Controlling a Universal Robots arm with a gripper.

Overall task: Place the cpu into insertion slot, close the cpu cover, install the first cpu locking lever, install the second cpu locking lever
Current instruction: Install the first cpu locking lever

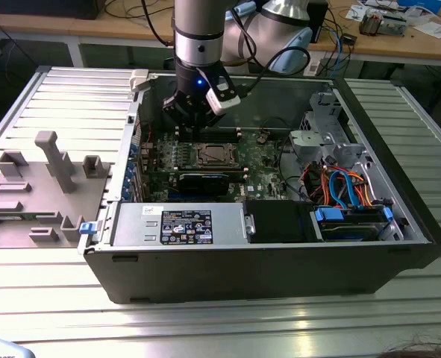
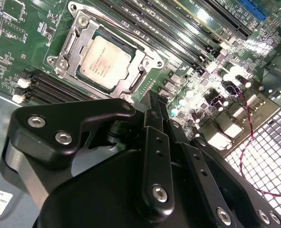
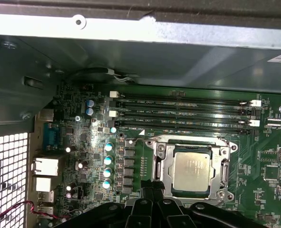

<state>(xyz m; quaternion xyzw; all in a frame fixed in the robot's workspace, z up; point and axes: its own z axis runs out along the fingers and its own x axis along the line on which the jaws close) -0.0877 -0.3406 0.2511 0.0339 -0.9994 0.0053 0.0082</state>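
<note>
a: chip status? where is the cpu (image 2: 104, 61) sitting?

b: seated in the insertion slot (image 3: 160, 167), on the green board (image 3: 268, 190) near the back wall of the open computer case (image 1: 265, 276). its silver top shows through the window of the cpu cover (image 2: 135, 47), which lies flat around it in both wrist views, so placing and closing look done.

a: and the hand (image 2: 155, 102)?

b: just off one edge of the socket, on the side toward the port block (image 3: 44, 167). its fingers are drawn nearly together, tips close, and i see nothing between them. it carries nothing and i can't tell if a tip touches the frame.

a: so which step?

b: my judgement: the first locking lever (the thin wire arms along the socket sides are hard to make out, so i can't say whether either is hooked). that calls for a narrow tip pressing the lever down and sideways under its catch, without scraping the memory slots (image 3: 183, 114) beside it.
</note>
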